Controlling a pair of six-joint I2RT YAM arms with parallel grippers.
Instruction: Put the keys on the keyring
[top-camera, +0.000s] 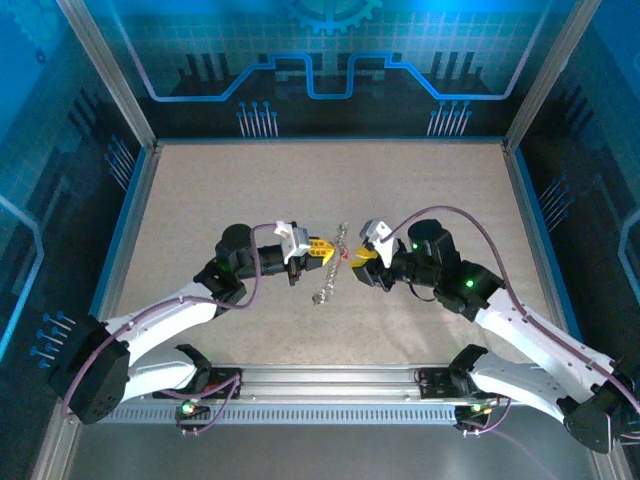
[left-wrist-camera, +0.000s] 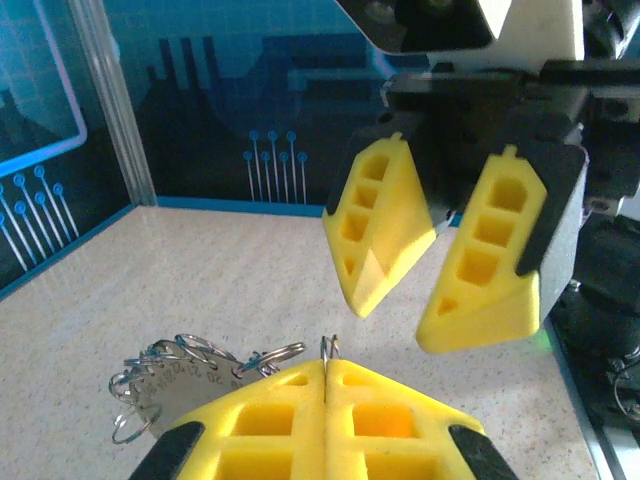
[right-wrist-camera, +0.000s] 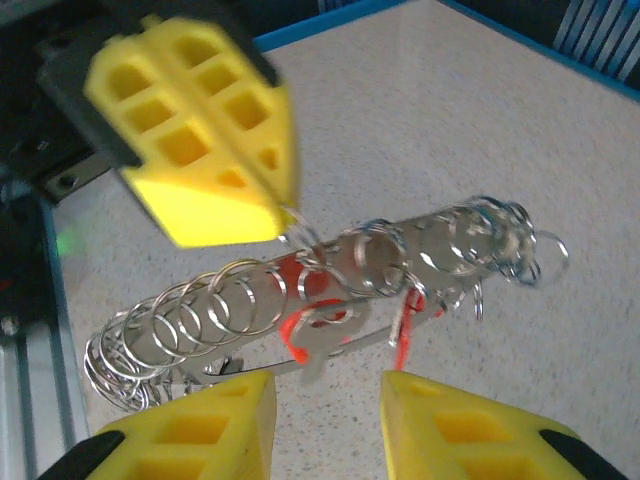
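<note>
Watch your blind spots!
Your left gripper (right-wrist-camera: 262, 190) is blurred in the right wrist view; from above, keys (top-camera: 346, 256) too small to count.

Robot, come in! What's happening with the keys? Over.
Left end effector shut on keyring. Right end effector open, facing keys. Keys against keyring, threading unclear. Nothing blocking.

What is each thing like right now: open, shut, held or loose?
left gripper: shut, pinching the keyring.
right gripper: open, holding nothing.
keyring: held by the left gripper.
keys: red-headed, up against the keyring, not gripped.
</note>
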